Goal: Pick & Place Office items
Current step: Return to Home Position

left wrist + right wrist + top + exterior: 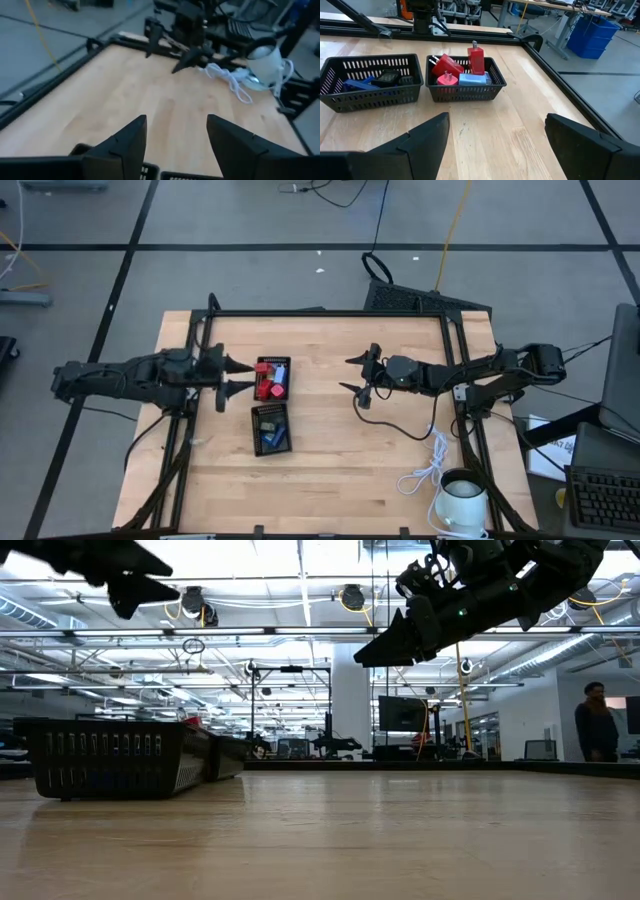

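Left gripper [238,377]: left of centre, arm stretched level above the table, fingers apart, empty. Right gripper [350,375]: right of centre, raised, fingers apart, empty. Office items [266,388]: red and blue pieces in upper black bin [258,380], blue and black pieces in lower black bin [253,430], frame centre.

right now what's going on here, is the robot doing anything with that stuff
Nothing is being handled. The left gripper and the right gripper both hover open and empty above the table, with the black bins between them. One bin holds red charger adapters and a blue piece; the other bin holds blue and black pieces. No small items lie loose on the wood, so the sorting looks done.
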Controlling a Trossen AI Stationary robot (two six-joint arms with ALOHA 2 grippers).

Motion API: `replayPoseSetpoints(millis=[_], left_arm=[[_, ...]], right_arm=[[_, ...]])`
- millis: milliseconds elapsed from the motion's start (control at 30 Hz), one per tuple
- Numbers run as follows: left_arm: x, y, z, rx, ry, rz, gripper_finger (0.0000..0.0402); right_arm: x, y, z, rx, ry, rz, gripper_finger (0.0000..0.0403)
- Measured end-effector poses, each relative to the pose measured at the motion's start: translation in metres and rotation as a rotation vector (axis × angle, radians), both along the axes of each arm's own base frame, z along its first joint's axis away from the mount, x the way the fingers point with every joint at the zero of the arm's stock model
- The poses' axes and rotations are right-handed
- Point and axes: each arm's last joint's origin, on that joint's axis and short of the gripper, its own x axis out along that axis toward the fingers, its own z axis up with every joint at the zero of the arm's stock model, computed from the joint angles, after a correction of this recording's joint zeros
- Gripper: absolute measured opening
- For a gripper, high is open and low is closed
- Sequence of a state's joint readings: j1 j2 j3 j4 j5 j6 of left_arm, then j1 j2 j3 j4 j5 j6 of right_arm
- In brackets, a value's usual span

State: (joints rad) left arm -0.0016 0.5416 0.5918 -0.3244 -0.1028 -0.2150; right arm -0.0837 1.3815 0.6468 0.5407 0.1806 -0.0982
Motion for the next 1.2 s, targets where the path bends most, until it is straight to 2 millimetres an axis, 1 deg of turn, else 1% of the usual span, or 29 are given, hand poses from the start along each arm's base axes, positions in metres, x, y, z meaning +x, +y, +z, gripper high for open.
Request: replayPoseSetpoints(millis=[67, 167, 267, 367, 500, 567, 667, 733, 833, 867, 933, 1033, 1133, 1200], left_arm=[[-0.007, 0.001, -0.014, 0.007, -0.067, 0.023, 0.0212], [-0.017, 0.001, -0.029, 0.009, -0.224, 0.028, 0.0213], [-0.027, 0.001, -0.043, 0.006, -0.330, 0.028, 0.0214], [-0.036, 0.001, -0.056, -0.020, -0.379, 0.030, 0.0214], [-0.043, 0.001, -0.067, -0.027, -0.438, 0.030, 0.0214], [-0.043, 0.001, -0.073, -0.021, -0.446, 0.030, 0.0214], [-0.040, 0.001, -0.079, -0.016, -0.433, 0.029, 0.0214], [-0.040, 0.001, -0.079, -0.018, -0.446, 0.030, 0.0214], [-0.037, 0.001, -0.088, -0.005, -0.417, 0.029, 0.0214], [-0.037, 0.001, -0.087, 0.003, -0.429, 0.028, 0.0214], [-0.037, 0.001, -0.087, 0.009, -0.448, 0.030, 0.0214], [-0.034, 0.001, -0.102, -0.009, -0.391, 0.038, 0.0214], [-0.032, 0.001, -0.107, -0.031, -0.397, 0.041, 0.0214], [-0.032, 0.001, -0.110, -0.026, -0.363, 0.041, 0.0214]], right_arm=[[0.000, 0.000, 0.000, 0.000, 0.000, 0.000, 0.0313], [0.000, 0.000, 0.000, 0.000, 0.000, 0.000, 0.0313], [0.000, 0.000, 0.000, -0.017, 0.005, 0.005, 0.0313], [0.000, 0.000, 0.000, -0.025, 0.006, 0.007, 0.0313], [0.000, 0.000, 0.000, -0.032, 0.009, 0.009, 0.0313], [-0.002, 0.000, 0.001, -0.033, 0.025, 0.014, 0.0313], [-0.007, 0.002, 0.006, -0.009, 0.034, 0.078, 0.0313], [-0.013, 0.001, 0.012, 0.033, 0.025, 0.116, 0.0313], [-0.021, -0.001, 0.025, 0.074, -0.017, 0.151, 0.0313], [-0.025, -0.001, 0.026, 0.081, -0.022, 0.162, 0.0313], [-0.033, -0.001, 0.026, 0.087, -0.032, 0.174, 0.0313], [-0.050, -0.002, 0.023, 0.098, -0.070, 0.161, 0.0313], [-0.067, -0.001, 0.020, 0.117, -0.135, 0.147, 0.0313], [-0.077, 0.000, 0.019, 0.114, -0.154, 0.152, 0.0313]])
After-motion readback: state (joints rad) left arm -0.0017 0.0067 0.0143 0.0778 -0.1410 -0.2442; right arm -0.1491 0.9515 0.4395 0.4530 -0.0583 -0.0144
